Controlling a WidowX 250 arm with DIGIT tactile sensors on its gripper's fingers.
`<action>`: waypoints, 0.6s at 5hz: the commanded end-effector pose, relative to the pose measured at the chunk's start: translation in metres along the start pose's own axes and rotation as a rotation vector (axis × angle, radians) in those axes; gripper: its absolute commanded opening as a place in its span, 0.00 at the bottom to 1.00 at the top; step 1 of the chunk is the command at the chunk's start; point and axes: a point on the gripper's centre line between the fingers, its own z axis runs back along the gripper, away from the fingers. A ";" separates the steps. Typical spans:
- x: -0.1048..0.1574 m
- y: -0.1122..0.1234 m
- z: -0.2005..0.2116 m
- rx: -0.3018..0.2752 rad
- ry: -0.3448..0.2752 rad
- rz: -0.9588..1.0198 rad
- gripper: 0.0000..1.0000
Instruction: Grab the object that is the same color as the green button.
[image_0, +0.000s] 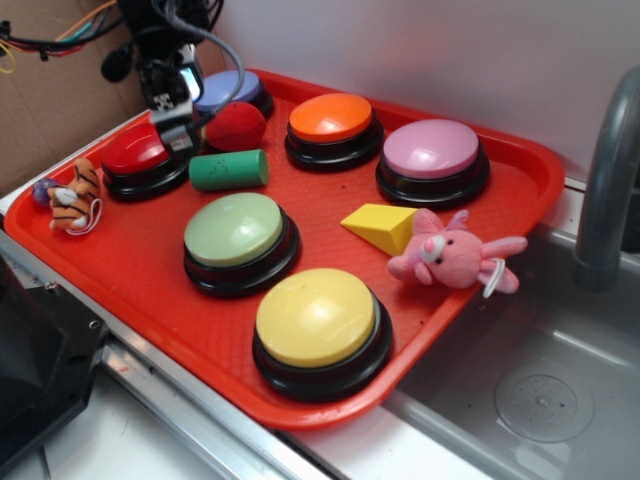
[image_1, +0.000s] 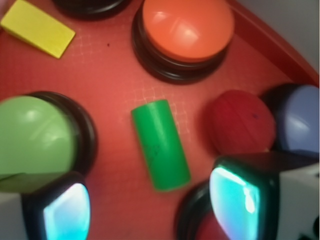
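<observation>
On the red tray (image_0: 520, 165), the fingers (image_1: 65, 210) are hanging released and empty, spread wide just short of the green cylinder (image_1: 160, 144), which is lying on its side between the green button (image_1: 32, 135) on its left and the red ball (image_1: 240, 122) on its right. It is looking light, stiff and matte, so it is likely gripping well across its round middle, though it could be rolling if nudged.
</observation>
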 end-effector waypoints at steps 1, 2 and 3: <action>0.004 0.010 -0.027 -0.008 -0.014 -0.033 1.00; 0.006 0.010 -0.038 -0.029 -0.059 -0.057 1.00; 0.008 0.007 -0.048 -0.047 -0.036 -0.083 1.00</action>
